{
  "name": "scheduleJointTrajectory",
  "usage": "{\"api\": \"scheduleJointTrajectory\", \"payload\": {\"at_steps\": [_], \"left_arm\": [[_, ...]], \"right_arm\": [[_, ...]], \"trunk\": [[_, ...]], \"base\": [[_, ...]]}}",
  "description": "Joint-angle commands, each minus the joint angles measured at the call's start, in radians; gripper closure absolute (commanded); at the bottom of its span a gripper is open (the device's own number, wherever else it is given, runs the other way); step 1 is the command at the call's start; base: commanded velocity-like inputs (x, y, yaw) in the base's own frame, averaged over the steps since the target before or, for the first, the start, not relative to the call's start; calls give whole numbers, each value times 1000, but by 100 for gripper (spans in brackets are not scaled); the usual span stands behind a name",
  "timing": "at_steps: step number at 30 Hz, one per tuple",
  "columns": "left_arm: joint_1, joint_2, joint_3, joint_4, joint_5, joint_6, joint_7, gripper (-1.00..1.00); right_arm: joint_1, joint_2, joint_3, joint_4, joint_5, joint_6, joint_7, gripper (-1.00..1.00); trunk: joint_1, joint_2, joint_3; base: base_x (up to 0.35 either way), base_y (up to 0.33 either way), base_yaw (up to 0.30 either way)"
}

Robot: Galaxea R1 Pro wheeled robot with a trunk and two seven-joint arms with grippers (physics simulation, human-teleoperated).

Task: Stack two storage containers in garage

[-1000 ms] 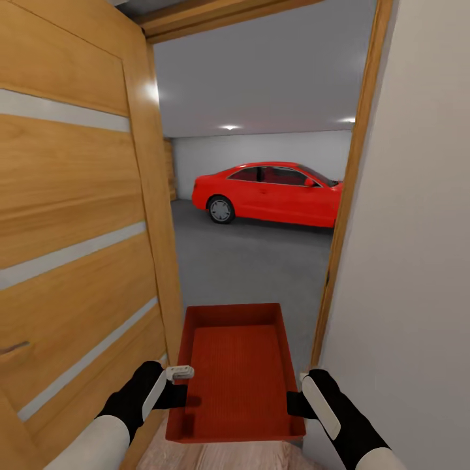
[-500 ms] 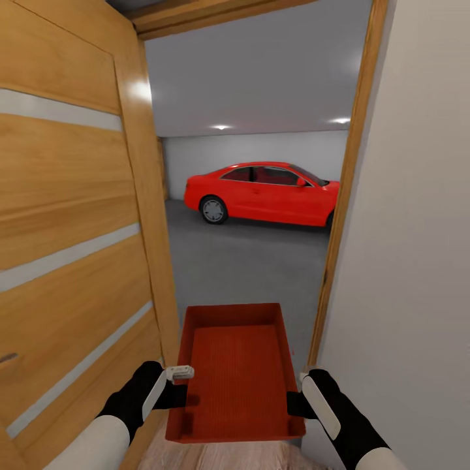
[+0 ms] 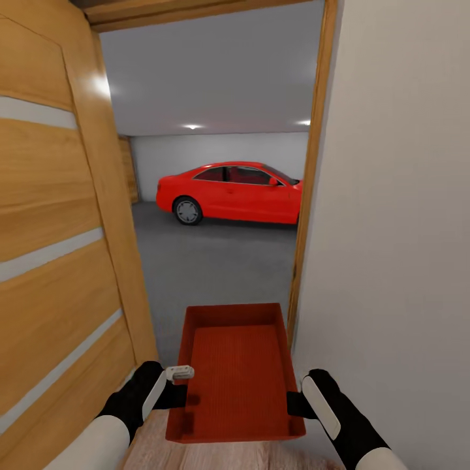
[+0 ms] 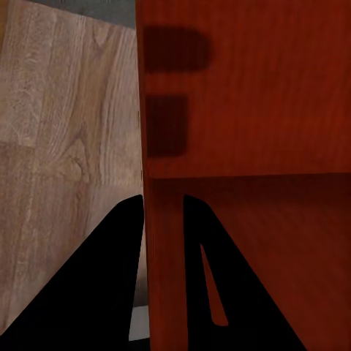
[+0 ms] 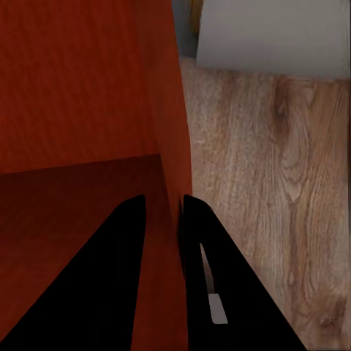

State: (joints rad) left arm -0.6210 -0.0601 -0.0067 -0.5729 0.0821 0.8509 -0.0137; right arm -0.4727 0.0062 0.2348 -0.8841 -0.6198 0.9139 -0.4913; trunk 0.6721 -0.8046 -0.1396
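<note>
You are at the carrying step: an orange-red rectangular plastic storage container (image 3: 236, 372) with low straight walls and a ribbed bottom hangs in front of you, level, between both arms, at an open wooden doorway (image 3: 313, 170) that leads into the garage. The left gripper (image 3: 176, 385) clamps the container's left wall, one black finger (image 4: 110, 292) outside it and one inside; the right gripper (image 5: 162, 205) pinches the right wall the same way. Both forearms reach forward, low and roughly parallel. Beyond the fingertips lie the dark grey concrete floor (image 3: 215, 261) and a red car (image 3: 228, 192). The open plank door (image 3: 59, 248) stands close on the left, a pale wall (image 3: 391, 228) close on the right. Judging from this, your next move calls for driving straight through the narrow gap, then lowering the container onto the concrete.
</note>
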Motion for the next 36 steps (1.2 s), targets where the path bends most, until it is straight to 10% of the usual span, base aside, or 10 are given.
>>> {"api": "scheduleJointTrajectory", "payload": {"at_steps": [1,36], "left_arm": [[0,0,2,-2,16,5,5,100],[0,0,1,-2,15,5,5,100]], "right_arm": [[-1,0,0,-1,-26,-6,-7,100],[-1,0,0,-1,-26,-6,-7,100]], "trunk": [[0,-1,-2],[0,-1,-2]], "base": [[0,0,-279],[0,149,-54]]}}
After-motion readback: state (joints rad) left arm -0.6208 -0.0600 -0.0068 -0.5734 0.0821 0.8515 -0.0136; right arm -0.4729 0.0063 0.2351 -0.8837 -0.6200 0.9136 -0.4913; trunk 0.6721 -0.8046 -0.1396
